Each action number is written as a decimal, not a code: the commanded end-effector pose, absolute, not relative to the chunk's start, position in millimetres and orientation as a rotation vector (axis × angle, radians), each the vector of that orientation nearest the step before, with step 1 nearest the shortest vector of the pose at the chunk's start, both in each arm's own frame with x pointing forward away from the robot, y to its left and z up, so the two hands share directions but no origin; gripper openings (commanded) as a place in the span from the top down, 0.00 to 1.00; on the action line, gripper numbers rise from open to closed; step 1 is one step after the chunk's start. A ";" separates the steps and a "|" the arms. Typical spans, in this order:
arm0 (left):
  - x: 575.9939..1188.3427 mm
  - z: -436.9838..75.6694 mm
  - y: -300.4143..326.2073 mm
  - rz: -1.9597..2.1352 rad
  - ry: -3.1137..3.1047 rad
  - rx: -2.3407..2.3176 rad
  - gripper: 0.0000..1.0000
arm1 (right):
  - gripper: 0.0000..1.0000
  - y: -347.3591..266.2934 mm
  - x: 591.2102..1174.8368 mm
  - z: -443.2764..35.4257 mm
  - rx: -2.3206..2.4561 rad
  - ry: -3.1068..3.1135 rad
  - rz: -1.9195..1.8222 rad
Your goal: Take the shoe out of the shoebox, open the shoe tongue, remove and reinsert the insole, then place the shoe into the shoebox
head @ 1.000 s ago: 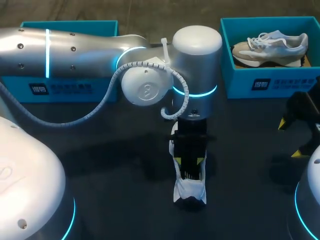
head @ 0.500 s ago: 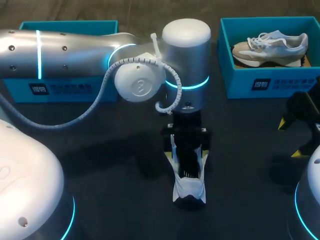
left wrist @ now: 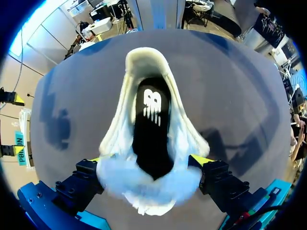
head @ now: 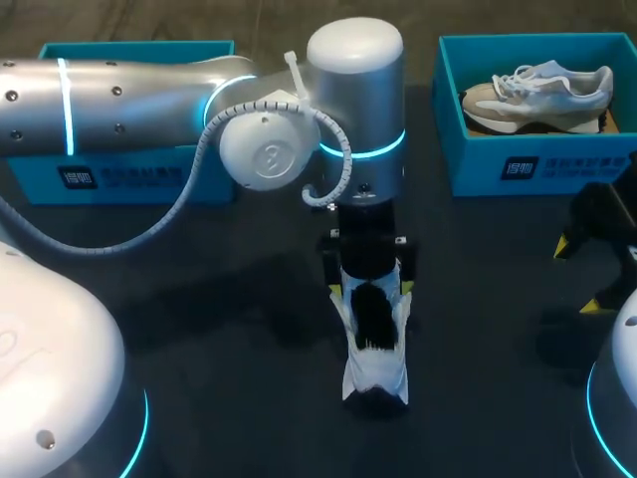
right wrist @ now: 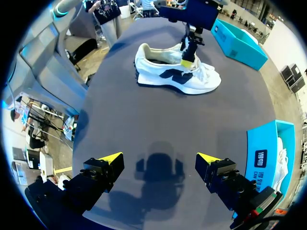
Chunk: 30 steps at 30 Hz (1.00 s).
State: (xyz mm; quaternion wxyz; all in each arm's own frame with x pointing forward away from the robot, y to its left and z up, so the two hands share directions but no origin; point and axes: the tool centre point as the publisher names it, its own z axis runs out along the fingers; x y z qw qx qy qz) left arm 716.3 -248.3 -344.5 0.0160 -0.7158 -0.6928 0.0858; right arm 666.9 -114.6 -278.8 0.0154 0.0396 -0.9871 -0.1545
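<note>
A white shoe [head: 376, 366] with a black insole [left wrist: 152, 129] lying inside it stands on the dark table, its opening spread wide. My left gripper [head: 370, 289] hangs open just above the shoe's laced part, one yellow-tipped finger [left wrist: 103, 160] on each side of it, gripping nothing. In the right wrist view the same shoe [right wrist: 175, 72] is far ahead, with the left gripper [right wrist: 189, 55] over it. My right gripper [right wrist: 160, 160] stands open and empty at the table's right side [head: 582, 274]. A blue shoebox [head: 129, 169] sits at the back left.
A second blue shoebox [head: 468, 164] at the back right holds a beige and white shoe [head: 542, 88]. My left arm's big elbow [head: 353, 110] spans the table's middle back. Bare dark tabletop lies between the shoe and my right gripper.
My left gripper has opened wide, drawing back towards the boxes. The black insole now shows inside the shoe. The right arm has not moved.
</note>
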 end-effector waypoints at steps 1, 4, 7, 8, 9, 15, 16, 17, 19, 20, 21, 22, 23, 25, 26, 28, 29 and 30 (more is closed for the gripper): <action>718.2 -339.2 -246.7 0.265 -2.151 -2.236 0.00 | 0.00 -114.7 665.6 -278.9 0.122 -3.074 -0.477; 719.7 -337.4 -247.7 0.267 -2.153 -2.242 0.00 | 0.00 -114.7 665.6 -278.9 0.122 -3.074 -0.477; 722.9 -333.4 -248.3 0.263 -2.164 -2.249 0.00 | 0.00 -114.7 665.6 -278.9 0.122 -3.074 -0.477; 725.6 -330.6 -248.0 0.262 -2.178 -2.249 0.00 | 0.00 -114.7 665.6 -278.9 0.122 -3.074 -0.477; 728.2 -327.7 -247.5 0.260 -2.188 -2.249 0.00 | 0.00 -114.7 665.6 -278.9 0.122 -3.074 -0.477; 741.1 -308.7 -242.6 0.240 -2.240 -2.247 0.00 | 0.00 -114.7 665.6 -278.9 0.122 -3.074 -0.477; 744.3 -305.3 -242.3 0.240 -2.246 -2.245 0.00 | 0.00 -114.7 665.6 -278.9 0.122 -3.074 -0.477; 749.0 -300.6 -242.2 0.250 -2.258 -2.238 0.00 | 0.00 -114.7 665.6 -278.9 0.122 -3.074 -0.477; 754.5 -293.8 -243.1 0.251 -2.267 -2.230 0.00 | 0.00 -114.7 665.6 -278.9 0.122 -3.074 -0.477; 756.9 -290.3 -243.7 0.258 -2.270 -2.223 0.00 | 0.00 -114.7 665.6 -278.9 0.122 -3.074 -0.477; 758.8 -287.2 -244.3 0.260 -2.273 -2.219 0.00 | 0.00 -114.7 665.6 -278.9 0.122 -3.074 -0.477; 760.3 -284.2 -244.8 0.265 -2.266 -2.212 0.00 | 0.00 -114.7 665.6 -278.9 0.122 -3.074 -0.477; 761.3 -281.3 -245.3 0.267 -2.266 -2.211 0.00 | 0.00 -114.7 665.6 -278.9 0.122 -3.074 -0.477; 762.3 -277.4 -246.4 0.265 -2.269 -2.206 0.43 | 0.00 -114.7 665.6 -278.9 0.122 -3.074 -0.477; 762.5 -275.5 -246.8 0.284 -2.268 -2.195 0.54 | 0.00 -114.7 665.6 -278.9 0.122 -3.074 -0.477; 762.1 -274.4 -247.1 0.276 -2.263 -2.193 0.61 | 0.00 -114.7 665.6 -278.9 0.122 -3.074 -0.477; 760.8 -274.6 -248.1 0.287 -2.251 -2.186 0.64 | 0.00 -114.7 665.6 -278.9 0.122 -3.074 -0.477; 759.2 -275.2 -249.0 0.293 -2.247 -2.184 0.62 | 0.00 -114.7 665.6 -278.9 0.122 -3.074 -0.477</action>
